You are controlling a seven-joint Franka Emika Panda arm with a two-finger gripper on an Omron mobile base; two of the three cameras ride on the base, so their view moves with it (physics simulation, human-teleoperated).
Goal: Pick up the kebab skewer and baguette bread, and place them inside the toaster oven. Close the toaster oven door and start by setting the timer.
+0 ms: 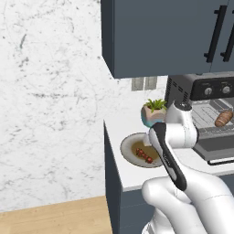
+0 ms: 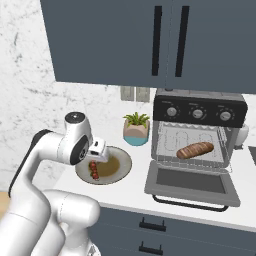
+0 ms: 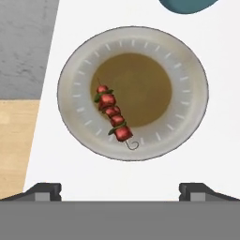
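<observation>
The kebab skewer (image 3: pixel 113 114), a thin stick strung with dark red meat chunks and a small hook at one end, lies slantwise on the left part of a round pale plate with a brown centre (image 3: pixel 190 70). The plate sits on the white counter (image 3: pixel 201 168) near its left edge, beside a teal pot holding a green plant (image 2: pixel 136 129). The stubby tan baguette bread (image 2: pixel 195 150) already rests on the wire rack inside the dark grey toaster oven (image 2: pixel 199 111), whose glass-windowed door (image 2: pixel 190 185) lies dropped open. The two-finger gripper (image 3: pixel 120 190) hangs above the plate, jaws spread wide and empty. Fetching the skewer seems the step in hand; the next move likely calls for shifting left, descending, and turning the jaws across the stick.
</observation>
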